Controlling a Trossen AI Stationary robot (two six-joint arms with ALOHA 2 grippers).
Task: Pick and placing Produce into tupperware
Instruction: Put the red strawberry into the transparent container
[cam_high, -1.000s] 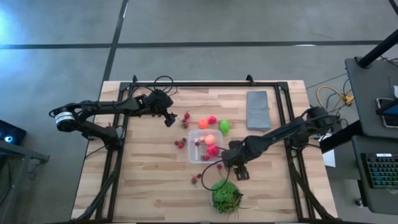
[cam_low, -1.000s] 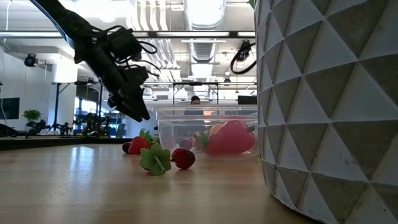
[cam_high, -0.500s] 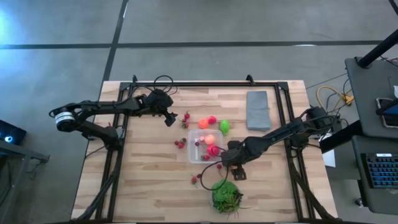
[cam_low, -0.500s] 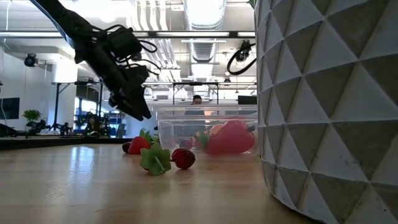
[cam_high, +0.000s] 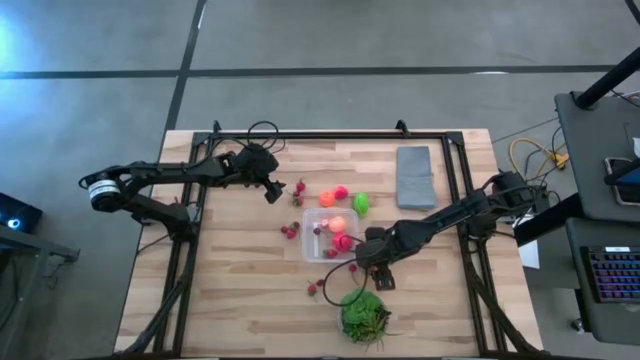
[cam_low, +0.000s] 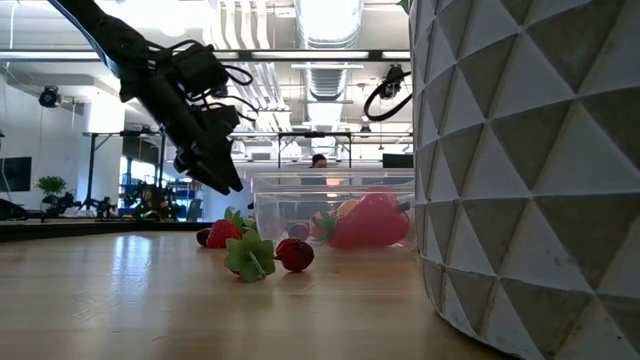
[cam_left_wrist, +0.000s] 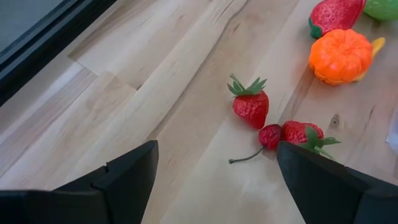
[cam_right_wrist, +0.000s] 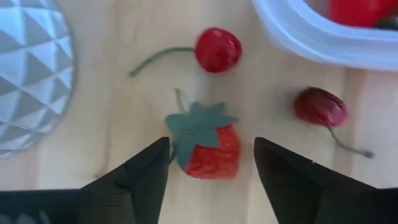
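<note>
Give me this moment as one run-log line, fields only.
right gripper: open, above strawberry beside tupperware | left gripper: open, waiting near strawberries | tupperware: partly filled

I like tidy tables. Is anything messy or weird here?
A little messy: many toy fruits lie loose on the wood around the tupperware instead of inside, like the strawberry under the open right gripper. Nothing looks spilled or broken. The left gripper hovers open near more strawberries.

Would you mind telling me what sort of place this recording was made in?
Probably a robotics lab or open workshop: the wooden table sits in a black metal frame on a concrete floor, a desk with a keyboard stands beside it, and exposed ceiling ducts show behind.
</note>
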